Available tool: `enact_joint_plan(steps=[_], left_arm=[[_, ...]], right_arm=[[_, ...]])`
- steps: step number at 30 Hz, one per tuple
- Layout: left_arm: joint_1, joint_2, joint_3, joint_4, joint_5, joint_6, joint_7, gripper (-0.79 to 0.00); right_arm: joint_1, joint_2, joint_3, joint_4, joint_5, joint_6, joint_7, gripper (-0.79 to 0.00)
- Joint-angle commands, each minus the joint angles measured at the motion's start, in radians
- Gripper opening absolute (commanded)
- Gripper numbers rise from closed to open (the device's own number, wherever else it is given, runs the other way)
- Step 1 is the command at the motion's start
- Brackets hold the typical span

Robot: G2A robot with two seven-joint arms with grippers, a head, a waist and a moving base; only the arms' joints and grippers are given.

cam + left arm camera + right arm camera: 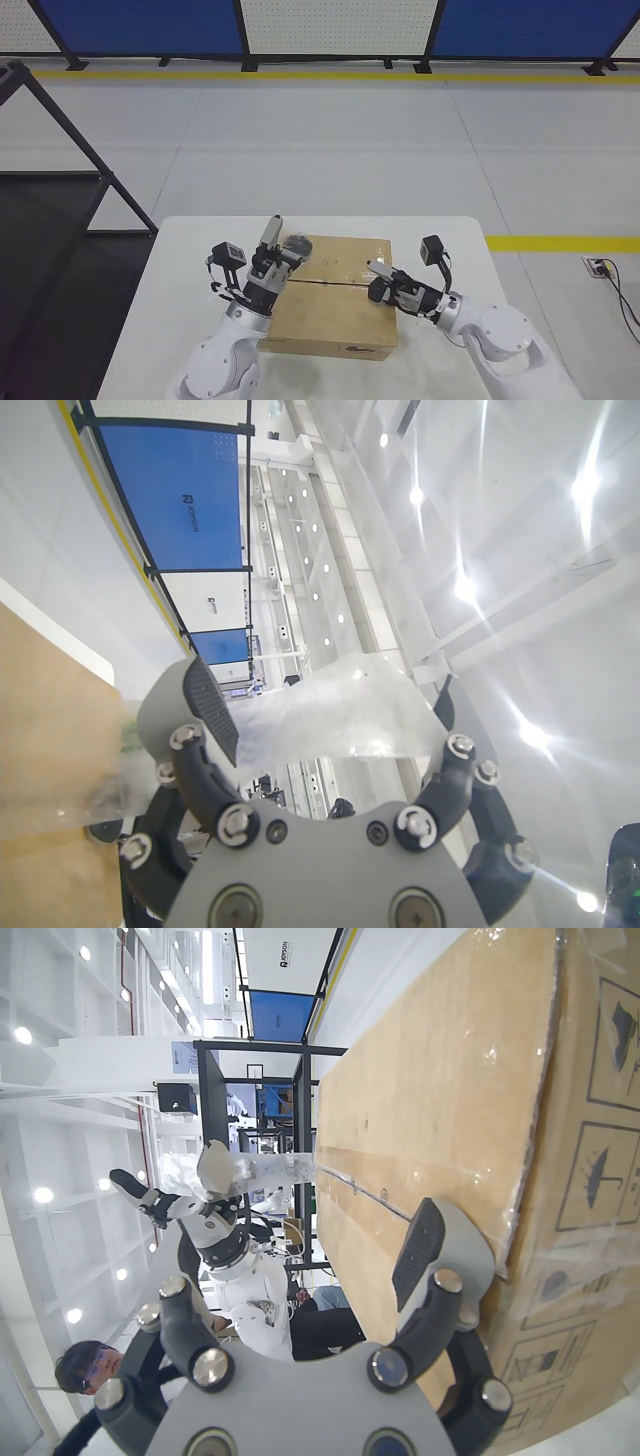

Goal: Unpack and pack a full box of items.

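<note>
Box: we saw the cardboard box (330,315) standing on the white table (430,232), its top flaps shut, between the two arms.
Seam: the line where the two flaps met (335,282) ran across the lid from one gripper toward the other.
Tape: a strip of clear tape (340,710) rose off the lid at the left end of the seam. One end clung to the cardboard and the rest reached up to the left gripper, where it looked crumpled.
Left gripper: the left gripper (325,700) hung above the left part of the lid, tilted up and away from it. Its fingers were spread wide and the tape stretched across the gap between them, lying against the fingers. We could not tell whether it stuck there or merely rested.
Right gripper: the right gripper (300,1248) sat at the right end of the seam, at the box's right edge, fingers wide and holding nothing.
Pad: one ribbed pad (420,1248) lay over the top edge of the box. We could not tell whether it touched the cardboard.
Box side: the wall facing the right arm carried printed handling symbols (595,1168) under clear film.
</note>
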Motion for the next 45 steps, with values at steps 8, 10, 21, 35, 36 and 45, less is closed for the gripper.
enact_joint_plan(steps=[8, 10, 21, 35, 36, 45], left_arm=[[0.018, -0.012, 0.017, -0.015, 0.038, -0.010, -0.005, 0.000], [0.026, -0.013, 0.020, -0.020, 0.050, -0.009, -0.009, 0.000], [0.049, -0.022, 0.007, -0.036, 0.061, -0.006, -0.024, 0.000], [0.166, -0.001, -0.174, -0.113, 0.041, -0.017, -0.152, 0.000], [0.175, 0.002, -0.196, -0.116, 0.046, -0.008, -0.166, 0.000], [0.156, 0.035, -0.354, -0.060, 0.047, 0.200, -0.408, 0.000]], right_arm=[[-0.001, 0.002, 0.003, -0.001, 0.001, -0.008, 0.007, 0.000], [-0.001, 0.002, 0.003, -0.002, 0.002, -0.009, 0.008, 0.000], [0.003, 0.004, 0.005, 0.005, 0.009, -0.018, 0.009, 0.000], [-0.013, 0.010, 0.021, -0.009, 0.009, -0.023, 0.022, 0.000], [-0.011, 0.010, 0.019, -0.009, 0.008, -0.022, 0.023, 0.000], [0.003, 0.012, 0.004, -0.015, -0.020, -0.018, 0.050, 0.000]])
